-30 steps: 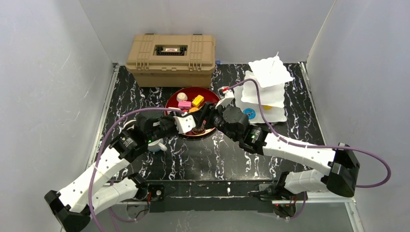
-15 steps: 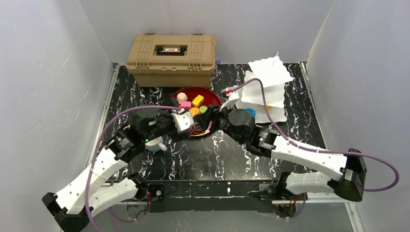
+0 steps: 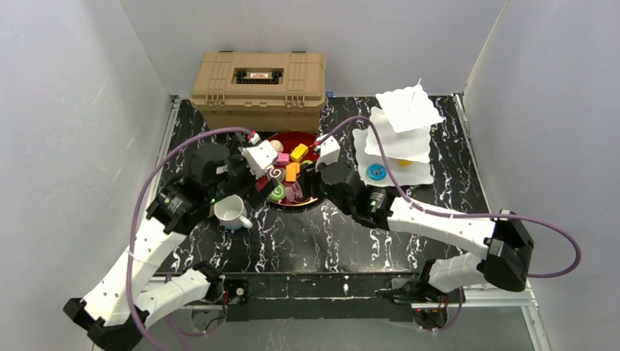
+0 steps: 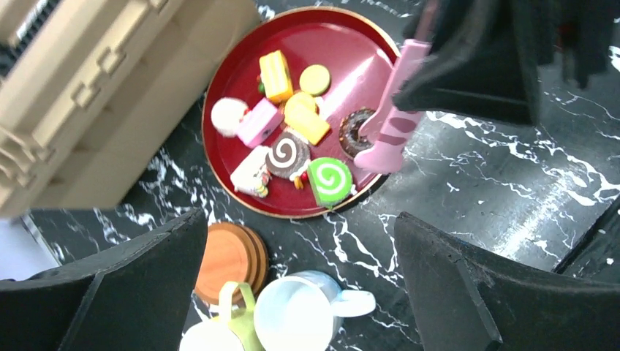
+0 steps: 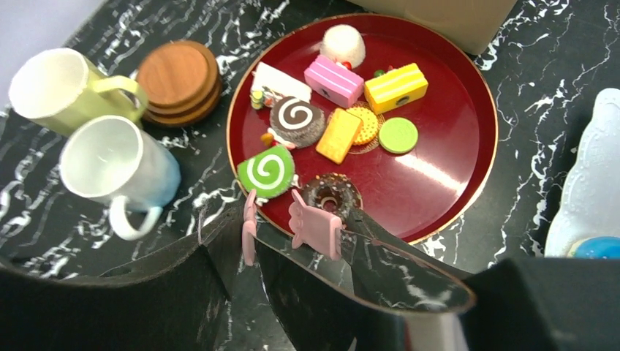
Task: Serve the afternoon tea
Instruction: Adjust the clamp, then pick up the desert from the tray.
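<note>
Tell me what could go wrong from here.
1. The tongs in the right gripper have their pink tips at the near rim of the red tray, beside the chocolate donut and green swirl roll; closing there may nip the wrong pastry or push one off.
2. The white mug stands close to the tray; a low swing could tip it.

This looks like a robot lab. Plain white walls (image 3: 73, 110) box in a black marbled counter (image 3: 314, 234). A white left arm (image 3: 146, 252) and right arm (image 3: 439, 219) are bolted at its near edge.
</note>
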You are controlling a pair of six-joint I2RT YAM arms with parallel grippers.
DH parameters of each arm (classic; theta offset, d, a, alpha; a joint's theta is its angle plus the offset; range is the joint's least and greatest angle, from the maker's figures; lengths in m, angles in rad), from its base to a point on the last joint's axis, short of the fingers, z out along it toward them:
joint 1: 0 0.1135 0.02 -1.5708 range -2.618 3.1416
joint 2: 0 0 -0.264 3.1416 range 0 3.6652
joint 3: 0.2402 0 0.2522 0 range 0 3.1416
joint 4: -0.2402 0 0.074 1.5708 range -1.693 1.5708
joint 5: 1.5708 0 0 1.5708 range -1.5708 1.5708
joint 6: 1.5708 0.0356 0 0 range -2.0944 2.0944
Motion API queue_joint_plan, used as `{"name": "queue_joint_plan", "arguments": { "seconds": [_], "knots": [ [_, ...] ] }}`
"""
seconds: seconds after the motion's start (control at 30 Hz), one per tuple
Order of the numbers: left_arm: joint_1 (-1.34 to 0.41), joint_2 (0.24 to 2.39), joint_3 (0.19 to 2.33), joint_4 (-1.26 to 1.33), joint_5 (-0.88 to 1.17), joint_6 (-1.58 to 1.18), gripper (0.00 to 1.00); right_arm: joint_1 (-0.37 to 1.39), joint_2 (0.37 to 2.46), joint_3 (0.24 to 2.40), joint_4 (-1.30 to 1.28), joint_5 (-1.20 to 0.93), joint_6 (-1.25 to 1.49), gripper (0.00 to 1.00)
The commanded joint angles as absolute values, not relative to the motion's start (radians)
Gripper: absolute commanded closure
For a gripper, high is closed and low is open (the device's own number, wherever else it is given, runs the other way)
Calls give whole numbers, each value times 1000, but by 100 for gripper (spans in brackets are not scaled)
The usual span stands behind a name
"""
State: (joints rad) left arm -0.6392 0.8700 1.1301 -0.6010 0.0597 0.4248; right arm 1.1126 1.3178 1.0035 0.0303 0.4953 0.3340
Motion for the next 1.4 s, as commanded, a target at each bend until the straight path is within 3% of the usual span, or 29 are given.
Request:
{"name": "queue_joint_plan", "arguments": {
  "seconds": [0.0, 0.73, 1.37],
  "knots": [
    [-518, 959, 1220, -705, 108, 325, 2, 1109, 1349, 1072, 84, 563, 254, 41],
    [-320, 1108, 1293, -679, 119, 272, 2, 1096, 1527, 1172, 63, 623, 153, 32],
    [-283, 1114, 1303, -677, 158, 260, 2, 1089, 1567, 1175, 18, 591, 191, 25]
  ]
}}
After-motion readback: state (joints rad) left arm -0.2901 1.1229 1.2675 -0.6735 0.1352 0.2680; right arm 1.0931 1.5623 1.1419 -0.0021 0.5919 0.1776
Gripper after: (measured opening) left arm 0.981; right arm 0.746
